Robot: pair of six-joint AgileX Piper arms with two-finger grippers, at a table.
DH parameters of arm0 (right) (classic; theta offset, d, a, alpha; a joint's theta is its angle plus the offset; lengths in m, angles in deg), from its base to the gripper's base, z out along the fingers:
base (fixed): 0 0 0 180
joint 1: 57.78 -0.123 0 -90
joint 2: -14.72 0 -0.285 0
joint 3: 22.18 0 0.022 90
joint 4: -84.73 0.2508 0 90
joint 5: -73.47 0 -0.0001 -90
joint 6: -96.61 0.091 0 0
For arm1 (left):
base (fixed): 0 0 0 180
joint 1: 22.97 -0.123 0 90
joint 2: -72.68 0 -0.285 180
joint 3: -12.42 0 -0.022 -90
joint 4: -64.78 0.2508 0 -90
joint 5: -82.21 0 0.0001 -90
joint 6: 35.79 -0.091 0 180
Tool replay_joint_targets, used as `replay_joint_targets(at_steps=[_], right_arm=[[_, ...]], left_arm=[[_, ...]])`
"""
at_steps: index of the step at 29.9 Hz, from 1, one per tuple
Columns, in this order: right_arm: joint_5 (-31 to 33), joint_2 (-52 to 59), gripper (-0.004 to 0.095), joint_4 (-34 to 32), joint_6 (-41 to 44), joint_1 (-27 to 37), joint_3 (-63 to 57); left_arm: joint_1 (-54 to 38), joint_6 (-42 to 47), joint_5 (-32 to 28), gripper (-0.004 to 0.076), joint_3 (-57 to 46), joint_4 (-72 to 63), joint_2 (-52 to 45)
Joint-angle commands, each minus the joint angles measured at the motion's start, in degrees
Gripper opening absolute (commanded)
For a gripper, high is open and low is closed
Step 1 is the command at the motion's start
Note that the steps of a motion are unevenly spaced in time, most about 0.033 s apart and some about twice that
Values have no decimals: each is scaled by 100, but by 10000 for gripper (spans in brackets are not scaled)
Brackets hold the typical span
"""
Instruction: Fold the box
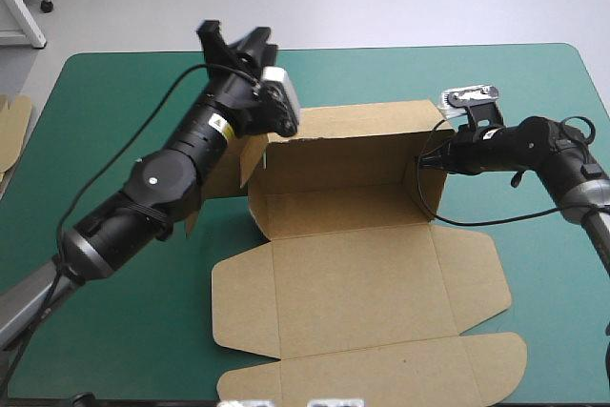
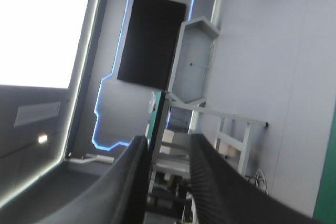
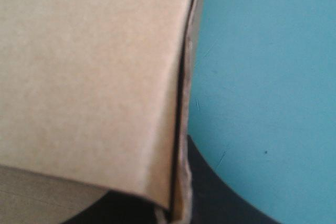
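Closest to us is the flat lid of the brown cardboard box [image 1: 362, 283], a cut sheet of board that's only half put up. The lid panel and its rounded flaps lie flat on the teal-green table cover [image 1: 114, 102] and reach almost to the near edge. Behind the lid, around mid-table, the tray part stands: the long far wall is upright, and the shorter walls at the left and right ends are raised too.

The right gripper [image 1: 426, 161] comes in from the right and sits at the right end wall. Its wrist view is about half brown board, with the wall's edge running down between the black fingers and one finger [image 3: 215, 192] showing behind it, so we read it as pinching that wall.

The left gripper [image 1: 238, 45] is lifted above the box's far left corner and points up and away from us, with its wrist view looking off into the room. Its two black fingers [image 2: 126, 187] stand a bit apart with nothing between them.

Over at the table's left edge we also see a flat piece of spare brown board [image 1: 11, 131], well apart from the box.
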Motion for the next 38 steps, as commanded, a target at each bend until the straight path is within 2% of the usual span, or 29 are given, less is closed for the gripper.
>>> replay_joint_targets(at_steps=[1, 6, 10, 13, 15, 17, 19, 22, 29, 34, 38], right_arm=[[-64, 210, -30, -75, 33, 62, 166], [49, 210, -30, -78, 52, 62, 166], [53, 210, -30, -314, 343, 62, 166], [110, 210, -30, -648, 671, 62, 166], [157, 210, -30, -856, 910, 62, 166], [203, 210, -30, -923, 985, 62, 166], [227, 210, -30, -993, 1056, 62, 190], [303, 210, -30, -1008, 1074, 62, 369], [563, 210, -30, -1150, 1237, 62, 1080], [1319, -18, -30, -1569, 1390, 62, 1896], [1900, -401, -30, -1606, 1479, 62, 2596]], left_arm=[[-842, 501, 76, 196, 313, 209, -231], [-2474, 1257, -111, 196, 313, 186, -220], [-3629, 1943, 10, 196, 249, 116, -99], [-4177, 2271, 278, 196, 133, -1114, 5], [-4302, 2241, 882, 196, 108, -2463, 82], [-4298, 1821, 1674, 196, 108, -3731, 213], [-4298, 914, 2119, 191, 108, -4745, 337], [-4298, -137, 2331, 159, 108, -5830, 442], [-4298, -821, 2537, 83, 108, -7263, 493], [-4298, -1499, 2993, 78, 119, -8005, 502], [-4298, -1720, 3238, 78, 119, -8215, 502]])
